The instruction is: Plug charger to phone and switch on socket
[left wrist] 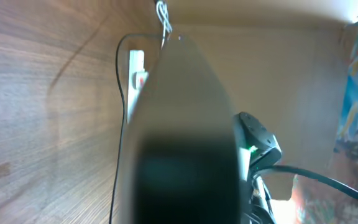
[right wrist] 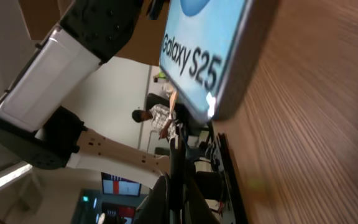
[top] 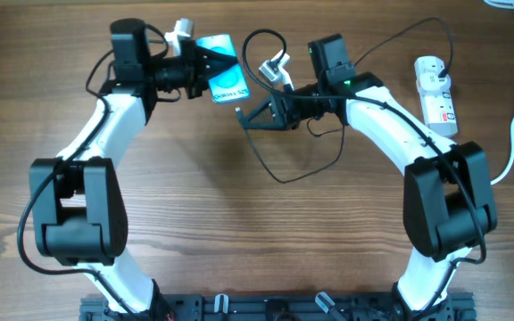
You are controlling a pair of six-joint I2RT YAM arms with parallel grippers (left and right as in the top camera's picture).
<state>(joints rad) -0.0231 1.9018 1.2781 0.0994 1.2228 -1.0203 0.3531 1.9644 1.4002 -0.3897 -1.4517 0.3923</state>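
Right now my left hand (top: 212, 69) pinches the phone (top: 227, 82), which is held up in the air above the surface (top: 239, 250), far middle. My right hand (top: 250, 114) is pressed together on the charger (top: 279, 180) near its plug, the tip just beside the phone's Galaxy end. The socket (top: 437, 96) lies far right, well apart.
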